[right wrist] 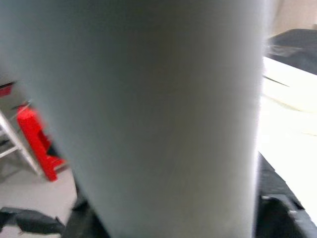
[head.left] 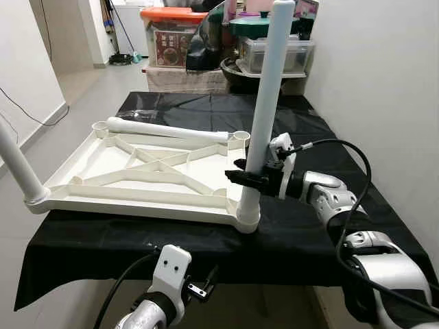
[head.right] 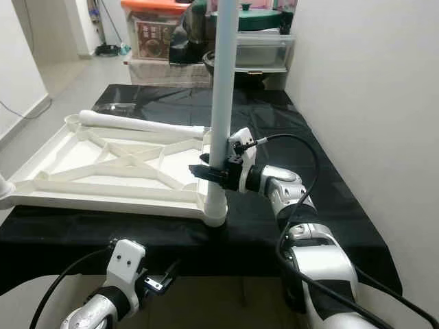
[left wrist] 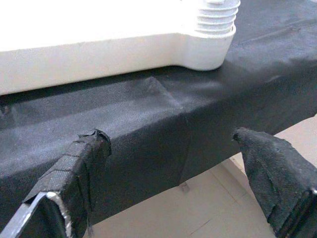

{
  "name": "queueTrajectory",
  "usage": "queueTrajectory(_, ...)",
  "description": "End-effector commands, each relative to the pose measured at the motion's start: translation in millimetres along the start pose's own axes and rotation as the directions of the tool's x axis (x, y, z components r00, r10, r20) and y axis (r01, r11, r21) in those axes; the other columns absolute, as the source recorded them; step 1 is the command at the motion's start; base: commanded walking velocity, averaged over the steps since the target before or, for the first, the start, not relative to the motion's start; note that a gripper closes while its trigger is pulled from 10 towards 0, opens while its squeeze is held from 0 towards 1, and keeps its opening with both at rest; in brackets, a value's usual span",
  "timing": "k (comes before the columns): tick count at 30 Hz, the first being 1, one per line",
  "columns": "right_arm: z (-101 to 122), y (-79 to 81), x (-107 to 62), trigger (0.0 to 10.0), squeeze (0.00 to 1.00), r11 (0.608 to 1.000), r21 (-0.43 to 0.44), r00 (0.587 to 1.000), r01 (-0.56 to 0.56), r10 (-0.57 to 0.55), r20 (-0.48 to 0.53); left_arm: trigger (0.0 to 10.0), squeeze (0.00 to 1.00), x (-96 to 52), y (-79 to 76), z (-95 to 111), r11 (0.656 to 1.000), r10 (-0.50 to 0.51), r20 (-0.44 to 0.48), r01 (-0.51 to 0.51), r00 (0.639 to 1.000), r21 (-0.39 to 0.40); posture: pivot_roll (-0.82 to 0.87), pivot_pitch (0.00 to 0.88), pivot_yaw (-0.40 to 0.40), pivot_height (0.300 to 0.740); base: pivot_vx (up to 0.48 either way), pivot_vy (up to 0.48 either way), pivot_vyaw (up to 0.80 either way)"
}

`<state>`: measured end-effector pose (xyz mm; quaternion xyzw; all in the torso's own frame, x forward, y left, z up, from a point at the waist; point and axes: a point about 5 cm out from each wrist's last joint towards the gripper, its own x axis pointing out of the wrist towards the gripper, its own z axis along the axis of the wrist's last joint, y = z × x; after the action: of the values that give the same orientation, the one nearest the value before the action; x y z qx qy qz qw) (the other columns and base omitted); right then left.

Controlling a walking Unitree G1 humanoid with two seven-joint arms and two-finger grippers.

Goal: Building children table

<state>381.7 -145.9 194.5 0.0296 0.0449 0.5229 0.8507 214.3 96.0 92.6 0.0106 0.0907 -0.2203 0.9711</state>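
item: white plastic child's tabletop (head.left: 147, 168), lying underside up with its ribbed bracing showing, on a table draped in black cloth (head.left: 322, 130); its near edge runs along the cloth's near edge.

item: pale grey round plastic leg (head.left: 264, 110), upright in the socket at the tabletop's near right corner. right gripper (head.left: 248, 179) is clamped on this leg low down, just above the socket, its silver arm reaching in over the cloth's right side.

item: second grey leg (head.left: 17, 168), standing tilted in the near left corner socket.

item: third white leg (head.left: 168, 129), loose, lying flat across the tabletop's far edge between the two far corner sockets.

item: left gripper (left wrist: 173, 168), below the cloth's near edge, fingers (left wrist: 74, 163) apart and holding nothing, facing the near corner socket.

background: plastic storage boxes (head.left: 168, 34) stacked beyond the table's far edge.
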Motion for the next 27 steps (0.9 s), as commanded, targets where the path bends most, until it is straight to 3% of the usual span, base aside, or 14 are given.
queueTrajectory(1,0,4.6,8.7,0.0,0.00,0.999,0.000,0.999,-0.044,0.044,-0.004,10.0,0.00,-0.8,-1.8,0,1.000,-0.005,0.004,0.005,1.000,0.004,0.12,0.000,-0.070,0.740,0.000,0.000,0.00)
queueTrajectory(7,-6,-2.4,8.7,0.0,0.00,0.991,-0.031,0.992,0.129,-0.129,0.001,10.0,0.00,0.3,-1.8,-1,1.000,-0.008,0.004,0.008,1.000,0.007,0.11,0.000,-0.069,0.740,0.000,0.000,0.00)
queueTrajectory(9,-10,-10.8,4.0,0.0,0.00,0.954,-0.042,0.954,0.298,-0.298,0.010,10.0,0.00,0.9,-1.7,-1,1.000,-0.009,0.005,0.009,1.000,0.008,0.10,0.000,-0.066,0.740,0.000,0.000,0.00)
queueTrajectory(10,-15,-21.3,-6.6,0.0,0.00,0.865,-0.027,0.866,0.500,-0.499,0.032,10.0,0.00,2.0,-1.4,-1,1.000,-0.011,0.005,0.010,1.000,0.008,0.09,0.000,-0.054,0.740,0.000,0.000,0.00)
queueTrajectory(12,-15,-21.3,-6.6,0.0,0.00,0.865,-0.027,0.866,0.500,-0.499,0.032,10.0,0.00,2.0,-1.4,-1,1.000,-0.011,0.005,0.010,1.000,0.008,0.09,0.000,-0.054,0.740,0.000,0.000,0.00)
queueTrajectory(14,-26,-37.1,-33.7,0.0,0.00,0.575,0.049,0.573,0.817,-0.818,0.048,10.0,0.00,5.5,-0.2,-2,1.000,-0.016,0.004,0.016,1.000,0.008,0.07,0.000,-0.038,0.740,0.000,0.000,0.00)
queueTrajectory(15,-26,-37.1,-33.7,0.0,0.00,0.575,0.049,0.573,0.817,-0.818,0.048,10.0,0.00,5.5,-0.2,-2,1.000,-0.016,0.004,0.016,1.000,0.008,0.07,0.000,-0.038,0.740,0.000,0.000,0.00)
queueTrajectory(16,-31,-40.9,-47.0,0.0,0.00,0.400,0.077,0.398,0.913,-0.917,0.038,10.0,0.00,7.8,1.0,-2,1.000,-0.017,0.004,0.017,1.000,0.009,0.06,0.000,-0.035,0.740,0.000,0.000,0.00)
queueTrajectory(17,-31,-40.9,-47.0,0.0,0.00,0.400,0.077,0.398,0.913,-0.917,0.038,10.0,0.00,7.8,1.0,-2,1.000,-0.017,0.004,0.017,1.000,0.009,0.06,0.000,-0.035,0.740,0.000,0.000,0.00)
queueTrajectory(19,-34,-42.2,-54.9,0.0,0.00,0.291,0.090,0.289,0.953,-0.957,0.030,10.0,0.00,9.5,1.8,-3,1.000,-0.018,0.003,0.018,1.000,0.009,0.06,0.000,-0.034,0.740,0.000,0.000,0.00)
queueTrajectory(20,-36,-40.1,-59.4,0.0,0.00,0.171,0.121,0.169,0.978,-0.985,0.026,10.0,0.00,11.7,2.9,-3,1.000,-0.018,0.001,0.018,1.000,0.009,0.05,0.000,-0.031,0.740,0.000,0.000,0.00)
queueTrajectory(21,-36,-40.1,-59.4,0.0,0.00,0.171,0.121,0.169,0.978,-0.985,0.026,10.0,0.00,11.7,2.9,-3,1.000,-0.018,0.001,0.018,1.000,0.009,0.05,0.000,-0.031,0.740,0.000,0.000,0.00)
queueTrajectory(22,-38,-36.1,-59.2,0.0,0.00,0.071,0.164,0.068,0.984,-0.997,0.022,10.0,0.00,14.1,4.2,-4,1.000,-0.016,-0.001,0.016,1.000,0.008,0.05,0.000,-0.030,0.740,0.000,0.000,0.00)
queueTrajectory(27,-36,-23.9,-43.1,0.0,0.00,-0.068,0.269,-0.071,0.961,-0.997,0.002,10.0,0.00,20.3,7.6,-7,1.000,-0.013,-0.012,0.013,1.000,0.011,0.05,0.000,-0.028,0.740,0.000,0.000,0.00)
